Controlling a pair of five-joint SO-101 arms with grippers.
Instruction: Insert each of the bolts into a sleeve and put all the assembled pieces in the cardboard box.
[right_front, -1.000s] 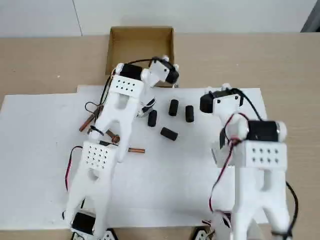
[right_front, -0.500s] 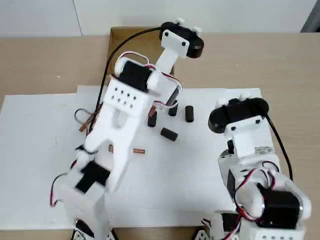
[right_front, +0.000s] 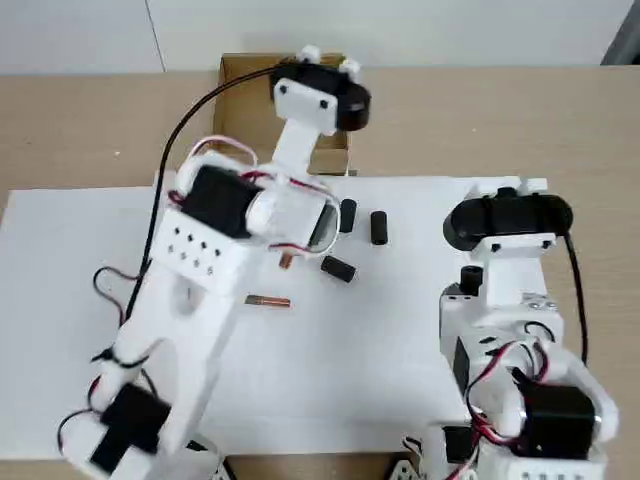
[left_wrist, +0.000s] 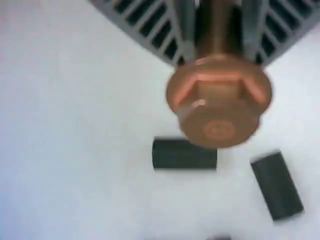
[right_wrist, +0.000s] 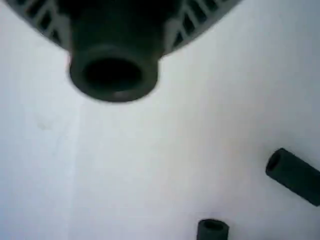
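Jaws of the left gripper (left_wrist: 217, 22) are clamped on the shank of a copper-coloured flanged hex bolt (left_wrist: 218, 107), whose head sticks out beyond the fingertips above the white paper sheet (left_wrist: 65, 125). The right gripper (right_wrist: 115, 17), over the right part of the sheet, is closed around a black cylindrical sleeve (right_wrist: 114, 75) with its open bore facing outward.

In the high view the left arm leans over the middle of the sheet. Three loose black sleeves (right_front: 347, 215) lie just to its right, well apart from the right arm. A second copper bolt (right_front: 267, 301) lies on the paper nearer the arm bases. The open brown cardboard box (right_front: 240, 80) sits at the far edge of the sheet on the light wooden table (right_front: 80, 120).

The step in hand looks like bringing bolt and sleeve together, and that is where trouble is likeliest. The jaws cover the shank, and I cannot tell how much of it stands free, so too little may be left to enter the bore. A small tilt of either piece would make the bolt butt against the sleeve's rim and twist or slip in the grip. A dropped part could roll among the loose sleeves. The left arm, crossing low, could also sweep those sleeves aside.
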